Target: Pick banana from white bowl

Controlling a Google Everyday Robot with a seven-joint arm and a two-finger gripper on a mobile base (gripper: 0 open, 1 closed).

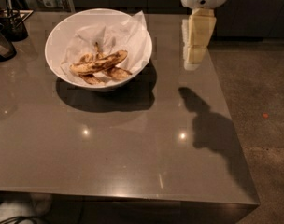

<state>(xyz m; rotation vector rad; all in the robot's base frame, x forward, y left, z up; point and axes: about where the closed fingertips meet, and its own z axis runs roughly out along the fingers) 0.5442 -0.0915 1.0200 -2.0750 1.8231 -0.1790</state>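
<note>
A robot's pale gripper (pixel 194 59) hangs above the far right edge of a grey table (pixel 132 143), well apart from the white bowl (pixel 55 34) it is due to reach into. Whether the gripper is spread or closed cannot be told from this angle; it carries nothing.

The banana (pixel 99 62), long, yellow and heavily mottled with brown, lies untouched across the middle of the bowl on crumpled white paper (pixel 132 31). The approach to the bowl appears under way: the descent, the grasp and the lift all seem left to do.

Two shorter, darker bananas (pixel 117 73) lie just beside and partly under the target, touching it, so a grasp could catch one of them as well. The paper stands up in a peak on the bowl's right rim, on the side nearest the gripper, and may brush the arm if it comes in low. The bowl's sloping wall suggests an approach from above.

Small dark containers (pixel 3 48) stand at the table's far left corner, well away from the likely path. The arm's shadow (pixel 212 129) falls across the table's right side.
</note>
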